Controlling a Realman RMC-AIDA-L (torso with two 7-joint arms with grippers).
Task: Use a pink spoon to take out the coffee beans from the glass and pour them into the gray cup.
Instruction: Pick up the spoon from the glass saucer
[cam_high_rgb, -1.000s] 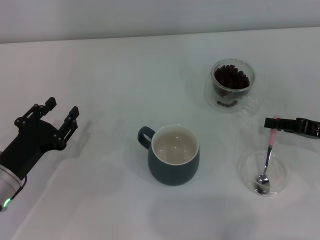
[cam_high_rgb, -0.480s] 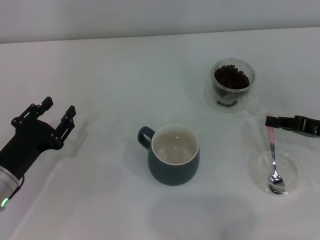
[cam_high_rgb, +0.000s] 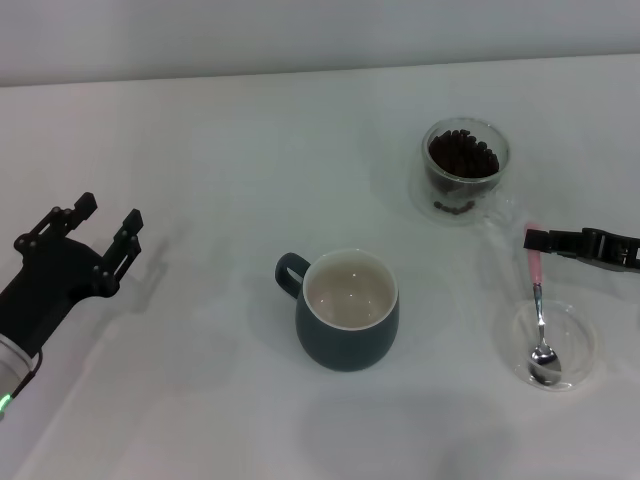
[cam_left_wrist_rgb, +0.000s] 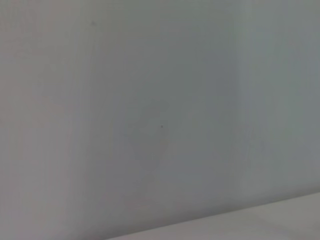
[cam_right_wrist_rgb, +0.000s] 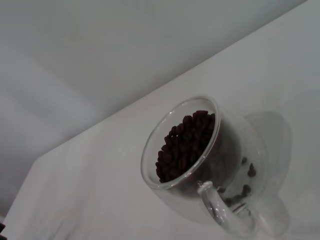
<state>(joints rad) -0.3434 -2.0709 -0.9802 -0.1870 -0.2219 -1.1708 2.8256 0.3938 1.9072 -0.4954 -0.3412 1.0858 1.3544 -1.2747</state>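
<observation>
Right gripper (cam_high_rgb: 533, 240) fingers pinch the pink spoon (cam_high_rgb: 538, 300) by its handle tip, bowl resting in a clear dish (cam_high_rgb: 580, 345) (light, slim, likely slippery); left gripper (cam_high_rgb: 98, 228) parked, fingers wide

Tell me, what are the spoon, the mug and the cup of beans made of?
Spoon: shiny metal bowl that mirrors light, pale pink matte handle, perhaps plastic. Mug: probably glazed ceramic, opaque blue-gray with an off-white inside. Cup: clear glass, the beans show through.

one glass (cam_high_rgb: 465, 170), one gray cup (cam_high_rgb: 349, 310), one pink spoon (cam_high_rgb: 538, 305)
</observation>
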